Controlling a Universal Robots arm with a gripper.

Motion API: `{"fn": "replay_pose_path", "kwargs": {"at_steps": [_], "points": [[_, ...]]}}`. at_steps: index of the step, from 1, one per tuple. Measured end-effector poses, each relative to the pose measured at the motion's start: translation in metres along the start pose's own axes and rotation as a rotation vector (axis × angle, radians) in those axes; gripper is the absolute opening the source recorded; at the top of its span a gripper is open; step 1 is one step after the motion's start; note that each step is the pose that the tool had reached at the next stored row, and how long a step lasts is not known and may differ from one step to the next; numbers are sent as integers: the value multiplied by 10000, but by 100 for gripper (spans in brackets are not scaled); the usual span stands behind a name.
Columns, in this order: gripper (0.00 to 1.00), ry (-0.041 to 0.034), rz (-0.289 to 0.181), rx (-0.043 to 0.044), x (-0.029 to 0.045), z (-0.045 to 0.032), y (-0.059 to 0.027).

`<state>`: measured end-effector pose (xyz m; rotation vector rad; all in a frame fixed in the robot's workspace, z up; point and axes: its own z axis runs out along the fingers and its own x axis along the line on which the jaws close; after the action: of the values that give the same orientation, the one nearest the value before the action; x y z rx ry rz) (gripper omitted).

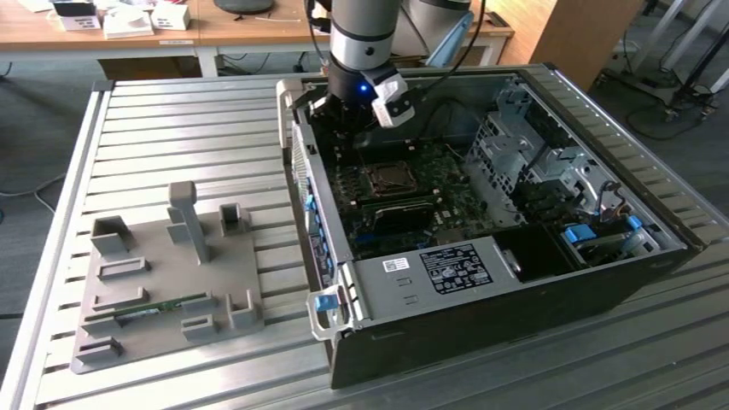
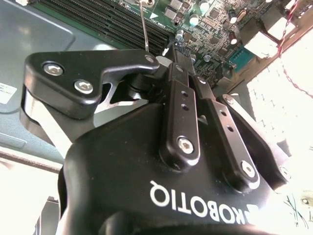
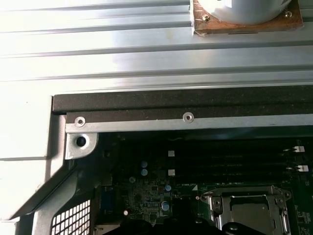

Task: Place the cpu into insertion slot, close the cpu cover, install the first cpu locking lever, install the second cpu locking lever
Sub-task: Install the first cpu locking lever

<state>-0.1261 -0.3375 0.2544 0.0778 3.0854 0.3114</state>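
My gripper (image 1: 341, 135) reaches down into the open computer case (image 1: 638, 282), at the far corner of the green board (image 1: 450, 201) on the exterior view's left. In the second wrist view the gripper (image 2: 172, 49) is shut with nothing seen between its fingers (image 2: 182, 107). A thin metal locking lever (image 2: 143, 24) stands up just beside the tips. The cpu (image 3: 250, 214) lies in its socket with the silvery cpu cover (image 3: 215, 203) down around it. In the exterior view the socket (image 1: 387, 178) lies just in front of the gripper.
A grey fixture plate (image 1: 217, 282) with upright holders and a memory stick (image 1: 148, 309) lies on the slatted metal table (image 1: 171, 128) at the exterior view's left. Inside the case are a labelled power supply (image 1: 456, 266) and a drive cage (image 1: 524, 145). Wooden desks stand behind.
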Motion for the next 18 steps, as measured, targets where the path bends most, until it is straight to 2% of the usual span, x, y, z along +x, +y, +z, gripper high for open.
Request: {"fn": "replay_pose_path", "kwargs": {"at_steps": [12,18], "points": [[11,5,4,-98,-86,18,1],[11,6,5,-131,-160,26,4]]}}
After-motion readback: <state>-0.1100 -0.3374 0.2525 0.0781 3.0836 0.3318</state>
